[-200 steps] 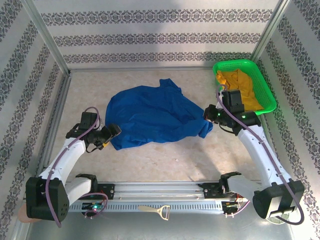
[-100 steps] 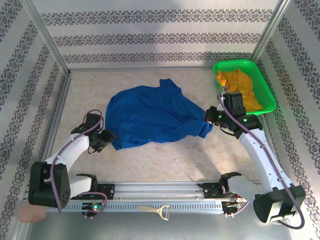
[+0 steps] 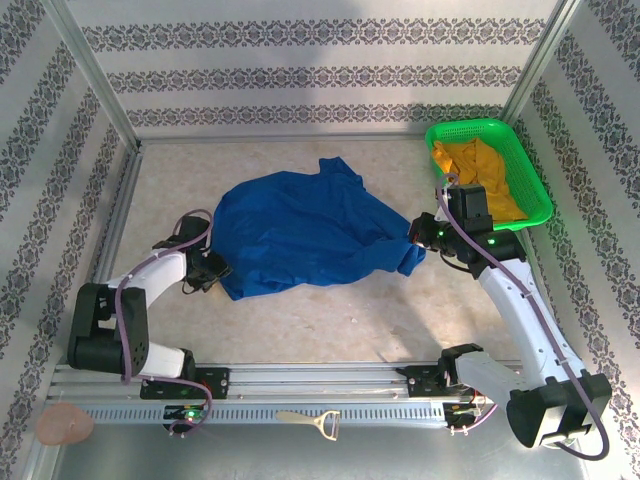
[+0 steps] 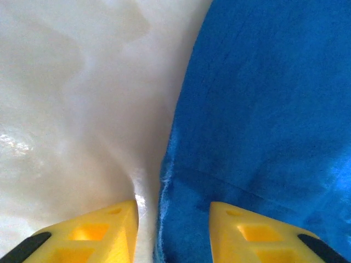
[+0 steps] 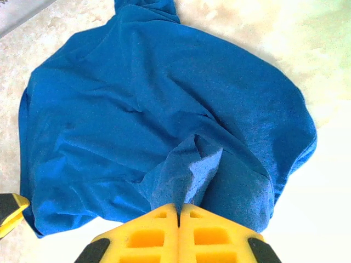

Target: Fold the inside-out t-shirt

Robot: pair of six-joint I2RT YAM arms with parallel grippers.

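Pinching the inside-out t-shirt (image 5: 164, 109), right claw (image 5: 178, 209); left claw (image 4: 173, 211) astride its edge.

The overhead view is lit brightly and evenly from above, and only soft, narrow shadows are cast on the table (image 3: 330, 320) along the near edge of the t-shirt (image 3: 300, 235). The side walls (image 3: 60, 150) are splayed outward by wide-angle distortion. In the left wrist view the table is washed out, a small glare patch is seen at the left, and everything is rendered soft. In the right wrist view the table's right side is blown to white, while the cloth folds are kept sharp.
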